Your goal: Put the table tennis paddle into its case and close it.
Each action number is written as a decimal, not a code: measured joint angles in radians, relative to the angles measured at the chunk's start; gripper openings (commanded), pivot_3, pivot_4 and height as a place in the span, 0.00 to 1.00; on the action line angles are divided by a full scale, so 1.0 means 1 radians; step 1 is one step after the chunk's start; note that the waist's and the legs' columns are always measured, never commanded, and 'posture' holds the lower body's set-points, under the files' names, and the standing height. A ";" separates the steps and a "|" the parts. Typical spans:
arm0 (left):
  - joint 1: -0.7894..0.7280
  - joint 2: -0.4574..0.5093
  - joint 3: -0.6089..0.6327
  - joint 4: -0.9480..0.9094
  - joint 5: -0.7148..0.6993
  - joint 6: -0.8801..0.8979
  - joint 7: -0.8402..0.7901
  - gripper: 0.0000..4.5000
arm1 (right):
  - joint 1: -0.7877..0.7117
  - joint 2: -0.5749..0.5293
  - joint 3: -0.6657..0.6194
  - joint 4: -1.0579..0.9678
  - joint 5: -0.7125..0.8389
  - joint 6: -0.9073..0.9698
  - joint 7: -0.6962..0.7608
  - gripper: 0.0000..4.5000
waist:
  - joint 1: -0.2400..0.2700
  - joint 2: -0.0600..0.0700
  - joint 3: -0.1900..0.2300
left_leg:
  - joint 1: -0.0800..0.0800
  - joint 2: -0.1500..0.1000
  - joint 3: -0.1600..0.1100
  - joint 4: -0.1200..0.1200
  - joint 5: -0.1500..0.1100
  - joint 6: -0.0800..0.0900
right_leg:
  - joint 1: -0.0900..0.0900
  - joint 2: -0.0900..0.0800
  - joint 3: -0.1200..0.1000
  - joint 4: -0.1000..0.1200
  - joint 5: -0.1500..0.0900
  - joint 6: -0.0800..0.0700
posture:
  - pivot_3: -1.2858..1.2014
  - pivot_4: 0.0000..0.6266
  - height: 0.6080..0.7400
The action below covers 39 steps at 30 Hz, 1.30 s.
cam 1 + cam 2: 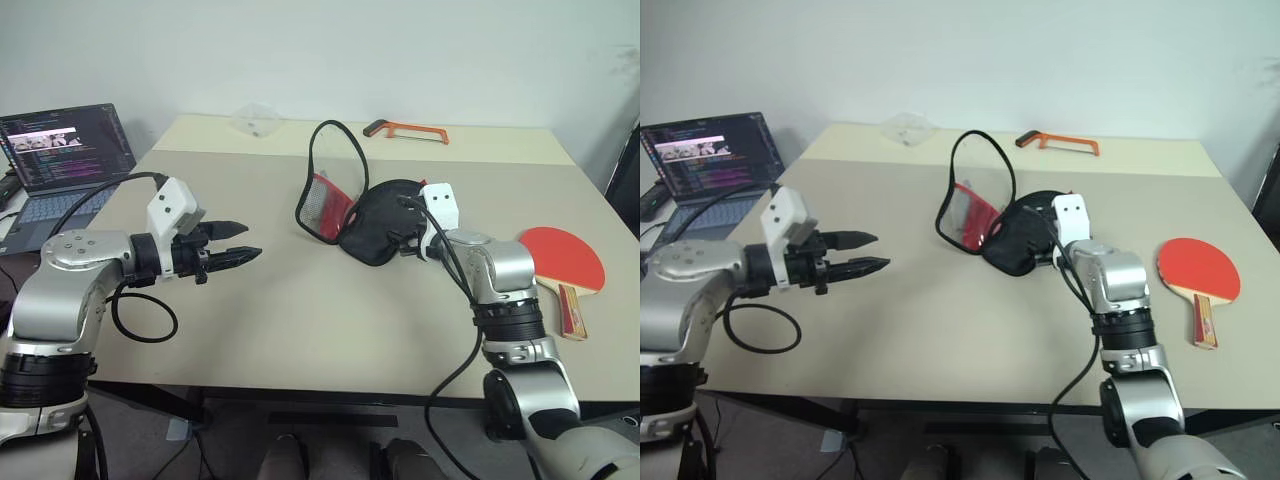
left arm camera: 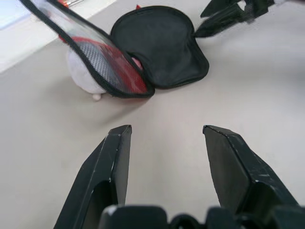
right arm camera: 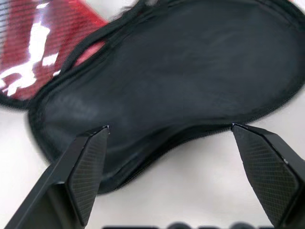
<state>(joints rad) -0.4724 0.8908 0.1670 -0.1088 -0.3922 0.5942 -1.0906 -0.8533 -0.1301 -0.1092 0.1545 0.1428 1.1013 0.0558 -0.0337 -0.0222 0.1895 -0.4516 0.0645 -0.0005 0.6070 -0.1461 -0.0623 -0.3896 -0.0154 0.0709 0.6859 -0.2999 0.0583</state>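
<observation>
Mid-table, the case (image 1: pixel 375 222) lies unzipped, right gripper (image 3: pixel 169 131) spread wide at its black edge, empty. Left gripper (image 1: pixel 232 243) hovers parted, holding nothing. Paddle (image 1: pixel 563 262) waits near the right table edge.

You are looking at silver metal arms with black ribbed joints, white box-shaped wrist housings (one per arm), looping black cables and black pointed two-finger grippers (image 1: pixel 232 243).
</observation>
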 measured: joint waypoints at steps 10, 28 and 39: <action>0.004 -0.028 -0.007 -0.050 -0.040 0.027 0.058 0.57 | -0.043 0.157 -0.176 0.104 -0.041 -0.009 -0.286 1.00 | -0.002 0.000 0.000 | 0.000 0.000 0.000 0.000 0.000 0.000 | -0.001 0.001 0.000 0.001 0.000 0.000 | 0.52 0.24 1.00; 0.029 -0.045 -0.004 -0.090 -0.123 0.038 0.051 0.57 | -0.151 0.240 -0.173 0.329 -0.005 -0.155 -0.302 1.00 | -0.025 0.000 0.000 | 0.000 0.000 -0.001 -0.002 0.000 0.000 | -0.001 0.001 0.000 0.002 -0.001 -0.002 | 0.52 0.24 1.00; 0.039 -0.044 -0.005 -0.096 -0.137 0.047 0.056 0.57 | -0.192 0.259 -0.200 0.420 0.050 -0.198 -0.285 1.00 | -0.025 0.000 0.000 | 0.000 0.001 -0.001 -0.003 0.000 0.000 | -0.001 0.001 -0.001 0.002 -0.001 -0.003 | 0.52 0.24 1.00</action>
<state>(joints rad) -0.4332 0.8468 0.1624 -0.2049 -0.5290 0.6409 -1.0343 -1.0453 0.1294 -0.3088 0.5746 0.1927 0.9034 -0.2295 -0.0588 -0.0221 0.1895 -0.4512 0.0652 -0.0014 0.6044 -0.1461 -0.0619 -0.3910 -0.0144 0.0703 0.6876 -0.3013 0.0558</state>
